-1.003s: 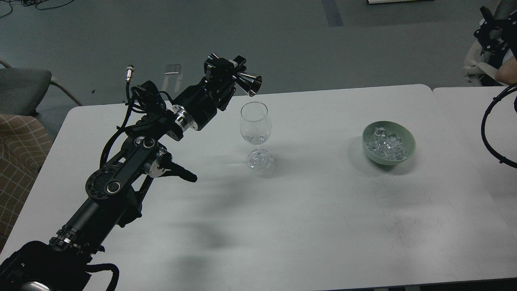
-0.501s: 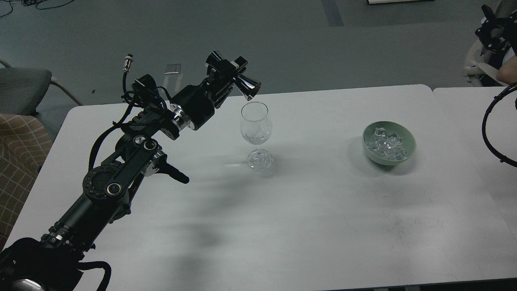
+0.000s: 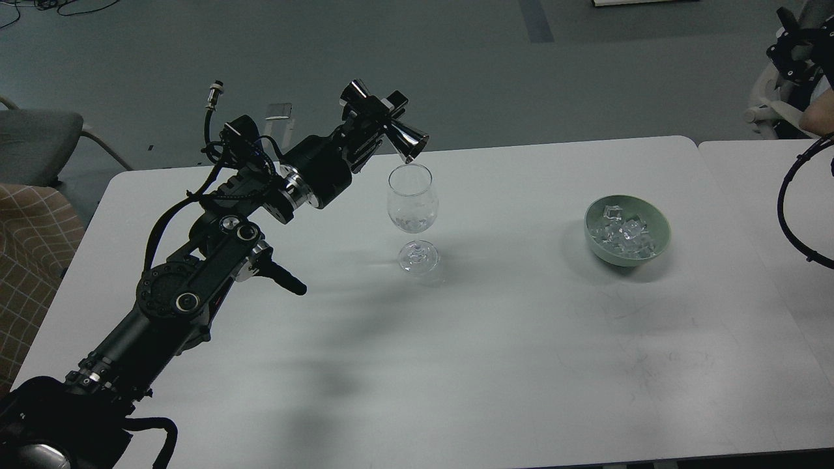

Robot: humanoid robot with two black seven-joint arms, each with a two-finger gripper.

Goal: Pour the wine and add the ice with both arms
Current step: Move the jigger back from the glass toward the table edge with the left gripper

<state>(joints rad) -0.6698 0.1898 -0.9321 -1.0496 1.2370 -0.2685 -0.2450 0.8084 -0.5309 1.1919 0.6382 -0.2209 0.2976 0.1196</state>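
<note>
Two containers sit on the white bench (image 3: 495, 365): a clear stemmed wine glass (image 3: 412, 215) at centre-left with a little colourless wine (image 3: 410, 223) at the bottom of its bowl, and a pale green bowl (image 3: 658, 244) to the right holding a heap of glossy ice cubes (image 3: 623, 233). Left gripper (image 3: 378, 117), upper centre-left, has its jaws clamped on a shiny steel double-cone jigger (image 3: 399, 132), tipped mouth-down just over the glass rim. Right gripper isn't in frame.

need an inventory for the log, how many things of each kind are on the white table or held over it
clear stemmed wine glass: 1
pale green bowl of clear ice cubes: 1
shiny metal double-cone jigger, held by the left gripper: 1
total: 3
</note>
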